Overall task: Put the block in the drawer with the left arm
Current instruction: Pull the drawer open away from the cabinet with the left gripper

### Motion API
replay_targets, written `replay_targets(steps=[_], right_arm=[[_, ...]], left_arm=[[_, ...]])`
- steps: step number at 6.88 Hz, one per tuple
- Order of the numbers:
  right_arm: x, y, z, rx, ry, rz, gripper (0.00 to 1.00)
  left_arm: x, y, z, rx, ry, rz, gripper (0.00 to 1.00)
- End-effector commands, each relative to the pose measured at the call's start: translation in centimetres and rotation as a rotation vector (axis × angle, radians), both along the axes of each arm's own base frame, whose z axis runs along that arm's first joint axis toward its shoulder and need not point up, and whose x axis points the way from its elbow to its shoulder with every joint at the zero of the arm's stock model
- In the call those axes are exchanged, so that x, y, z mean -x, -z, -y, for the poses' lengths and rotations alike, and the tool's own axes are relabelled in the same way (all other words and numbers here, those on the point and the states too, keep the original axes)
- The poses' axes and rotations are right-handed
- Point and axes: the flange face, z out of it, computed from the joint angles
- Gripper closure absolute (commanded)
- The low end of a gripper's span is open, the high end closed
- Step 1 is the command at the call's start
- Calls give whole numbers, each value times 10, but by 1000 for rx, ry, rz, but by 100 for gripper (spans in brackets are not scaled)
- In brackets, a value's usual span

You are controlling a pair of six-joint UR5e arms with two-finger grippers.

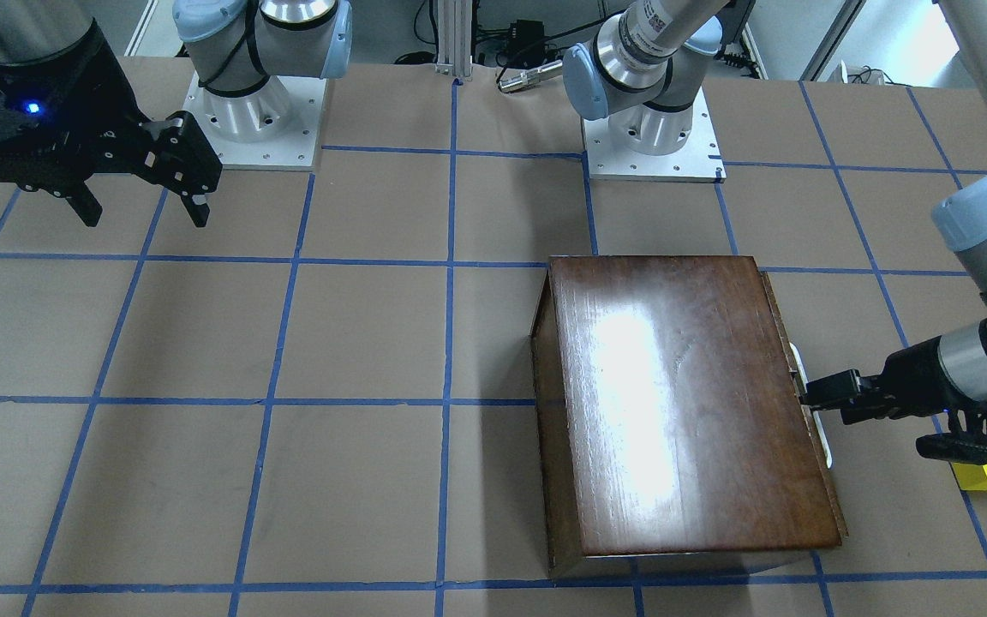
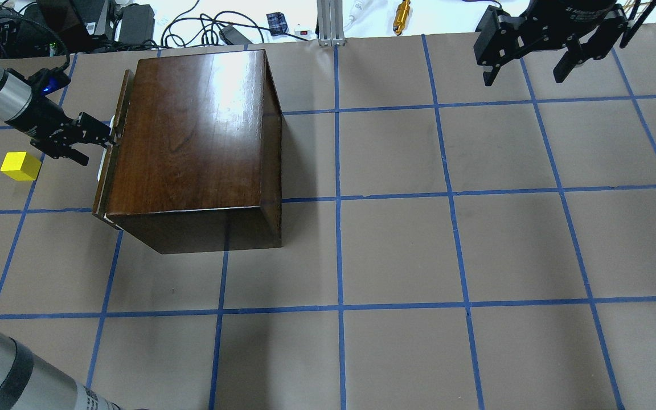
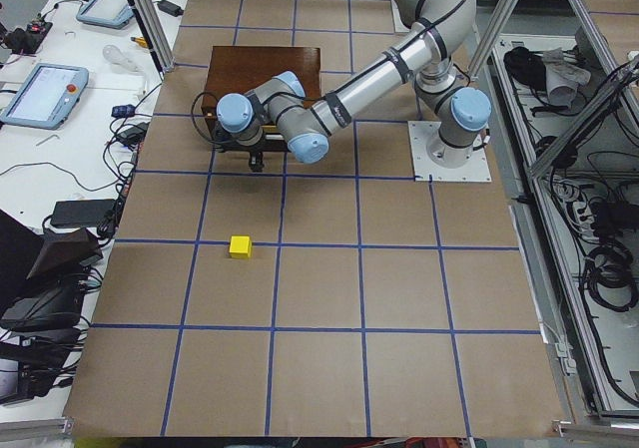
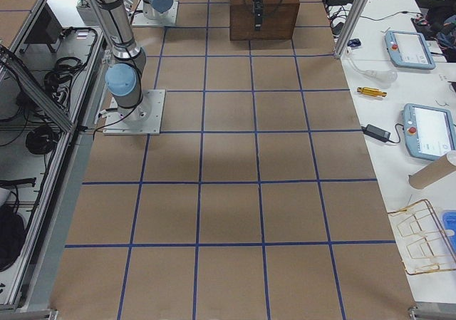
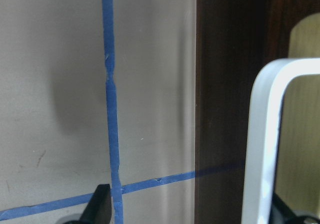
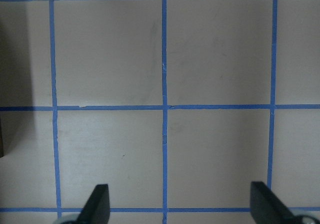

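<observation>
One small block (image 2: 20, 166) sits at the far left of the table (image 2: 396, 245) in the overhead view, a bright yellow cube with crisp edges. It rests on the matt brown paper beside a blue tape line, well clear of the cabinet. From the front-facing camera its upper corner is covered by a black bracket and cable under the left wrist.

Just right of it, the left gripper (image 2: 93, 145) reaches steeply down toward the drawer's handle (image 5: 262, 134). The black fingers are spread, not pressed together. In the wrist view one fingertip (image 5: 102, 206) shows at the lower left, and the other is mostly hidden behind the handle at the lower right, so the smooth, white, rounded bar stands between them. Whether either pad touches it cannot be made out.

Next comes the drawer (image 2: 123, 94), seen only as a narrow dark-brown front edge set close against the cabinet. Its inside is out of sight, and I cannot tell if it is fully shut or barely ajar.

The cabinet (image 2: 191, 131) is a boxy, glossy dark wood piece. Its top carries visible grain and a broad white glare that washes out the surface detail.

Beyond it lies open paper ruled into squares by blue tape.

At the far right the right gripper (image 2: 521, 81) hangs above the table, its arm cut off by the picture edge. Its two black fingers (image 6: 97, 204) are wide apart with nothing between them.
</observation>
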Motion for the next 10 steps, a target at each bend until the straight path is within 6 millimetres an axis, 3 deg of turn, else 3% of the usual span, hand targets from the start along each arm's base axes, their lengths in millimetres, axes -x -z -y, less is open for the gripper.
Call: replay_targets(steps=[1, 7, 8, 10], right_arm=[[0, 1, 0, -1, 0, 0, 0], [0, 1, 0, -1, 0, 0, 0], [0, 0, 0, 1, 0, 1, 0], [0, 0, 0, 1, 0, 1, 0]], left_arm=[[-13, 1, -2, 9, -12, 7, 0], [-73, -1, -22, 27, -77, 11, 0], [-91, -10, -28, 40, -101, 21, 0], [-99, -13, -26, 40, -109, 19, 0]])
